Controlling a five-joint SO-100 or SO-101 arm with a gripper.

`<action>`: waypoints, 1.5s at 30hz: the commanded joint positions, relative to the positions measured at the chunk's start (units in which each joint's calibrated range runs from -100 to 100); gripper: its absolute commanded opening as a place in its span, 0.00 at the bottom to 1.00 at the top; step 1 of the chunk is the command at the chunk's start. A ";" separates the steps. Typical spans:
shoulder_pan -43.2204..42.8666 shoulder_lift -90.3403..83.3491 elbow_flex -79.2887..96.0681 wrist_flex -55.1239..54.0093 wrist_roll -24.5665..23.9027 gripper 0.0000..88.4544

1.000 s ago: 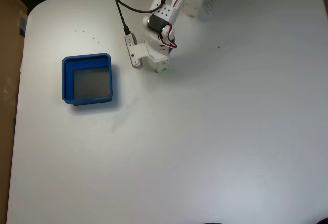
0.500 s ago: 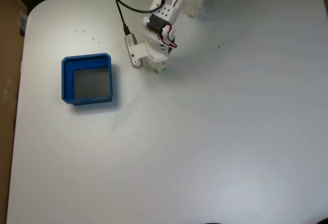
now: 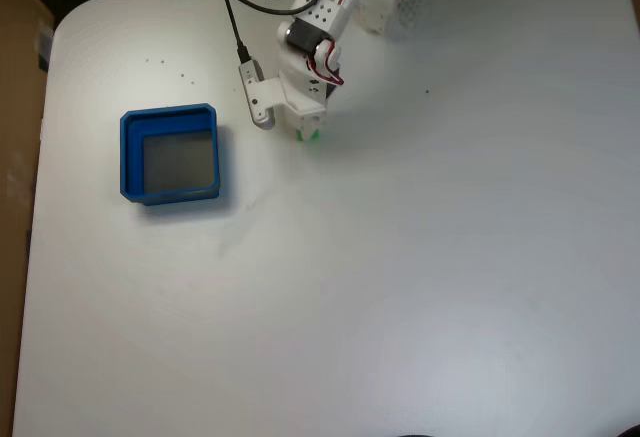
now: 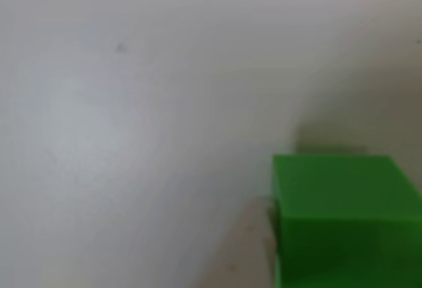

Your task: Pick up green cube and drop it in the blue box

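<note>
1. One white table carries everything.
2. Blue box sits at the left, empty, its drop unfinished.
3. Gripper hangs over the cube; the fingers clamp it.
4. Green cube sits right of the box, apparently squared up, no long axis.

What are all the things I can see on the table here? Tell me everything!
green cube: one, bright green, upper middle of the table in the fixed view, just under the arm's tip; big and close in the other view.
blue box: one, blue walls with a grey floor, left part of the table, nothing in it.
table: one, white, with a few tiny dark specks.
black cable: one, running to the arm near the top.
robot arm: one, white, reaching in from the top edge.
tool: one, white, at the cube; shut on it.
</note>
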 commanded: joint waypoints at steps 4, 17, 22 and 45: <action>1.11 -8.27 -3.00 -0.76 0.20 0.05; 2.48 -14.62 -3.27 -0.92 9.23 0.05; 4.58 -14.87 -5.08 -1.00 14.55 0.05; 6.02 -4.76 -35.34 -1.00 18.32 0.05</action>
